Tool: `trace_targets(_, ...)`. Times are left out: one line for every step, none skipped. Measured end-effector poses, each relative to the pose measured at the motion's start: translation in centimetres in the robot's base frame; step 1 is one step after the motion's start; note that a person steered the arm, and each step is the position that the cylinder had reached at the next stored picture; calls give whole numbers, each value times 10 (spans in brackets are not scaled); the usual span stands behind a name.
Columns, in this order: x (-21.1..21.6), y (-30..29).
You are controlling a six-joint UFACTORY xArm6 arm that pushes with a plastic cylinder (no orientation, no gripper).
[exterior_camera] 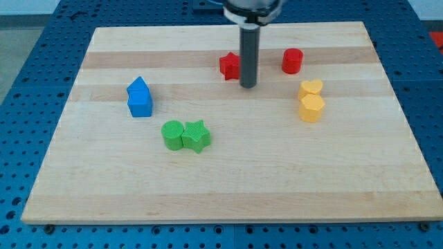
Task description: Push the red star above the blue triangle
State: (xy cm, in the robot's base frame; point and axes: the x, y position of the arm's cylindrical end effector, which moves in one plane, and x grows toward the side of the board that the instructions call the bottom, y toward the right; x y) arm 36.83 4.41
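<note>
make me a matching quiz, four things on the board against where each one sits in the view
Things:
1. red star
2. red cylinder
3. green star
4. my tip

Places:
A. touching the green cylinder, on its right
B. just right of the red star
C. above the yellow blocks
D. up and right of the blue blocks

Pairs: 1-D, 2-C, 3-A, 4-B

Pale, smooth matt wooden board (228, 180)
</note>
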Motion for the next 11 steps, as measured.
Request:
trace_targets(-16, 21)
trace_targets(-37, 11)
trace_targets(-45, -23)
trace_targets(-45, -73)
trace_targets(-45, -123)
trace_targets(-45, -148)
trace_targets(-45, -162)
trace_targets(-43, -178)
trace_targets(-37, -191)
trace_targets(-36, -188)
trace_targets(-44, -170)
